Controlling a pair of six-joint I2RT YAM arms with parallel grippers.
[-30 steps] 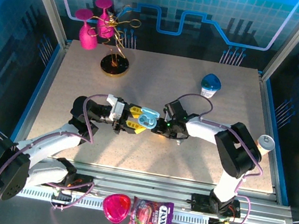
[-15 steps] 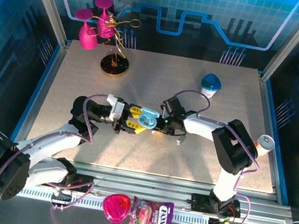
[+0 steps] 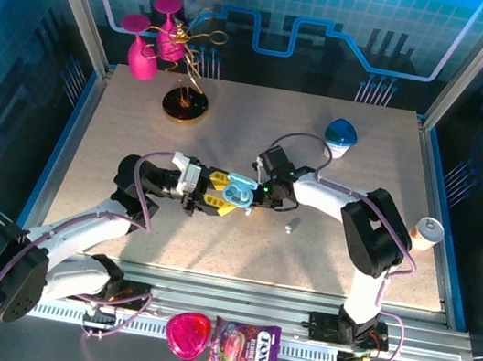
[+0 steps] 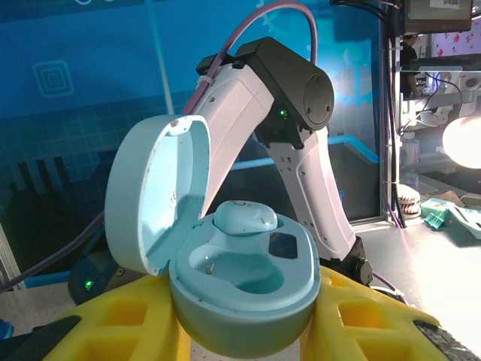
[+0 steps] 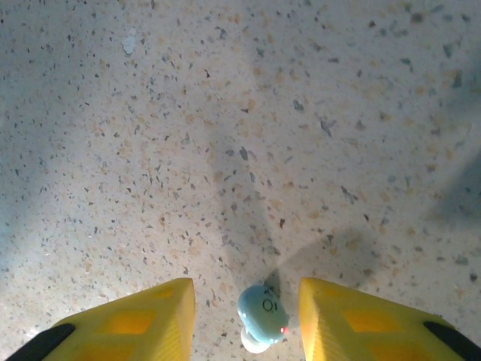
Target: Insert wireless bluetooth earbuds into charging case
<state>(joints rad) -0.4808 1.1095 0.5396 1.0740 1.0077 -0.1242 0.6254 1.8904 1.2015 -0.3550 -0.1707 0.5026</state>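
Fingers (image 4: 128,323) of the left gripper (image 3: 221,191) pinch the charging case (image 3: 240,190) at the centre-left of the top view, 1 yellow pad on each flank, so that tool is closed on the light-blue shell and holds it above the table (image 3: 139,126). In the left wrist view the case sits low in the middle of the frame with its lid (image 4: 150,195) swung up to the left. Inside it, 1 earbud (image 4: 244,218) sits in the farther socket, while the nearer socket (image 4: 225,271) shows as a bare hollow. Just right of the case in the top view is the right gripper (image 5: 244,282), its jaws partly apart. At the bottom middle of the right wrist view, a second earbud (image 5: 261,312) appears between those 2 fingers. It casts a shadow on the speckled table, and a clear gap separates it from the left-hand finger.
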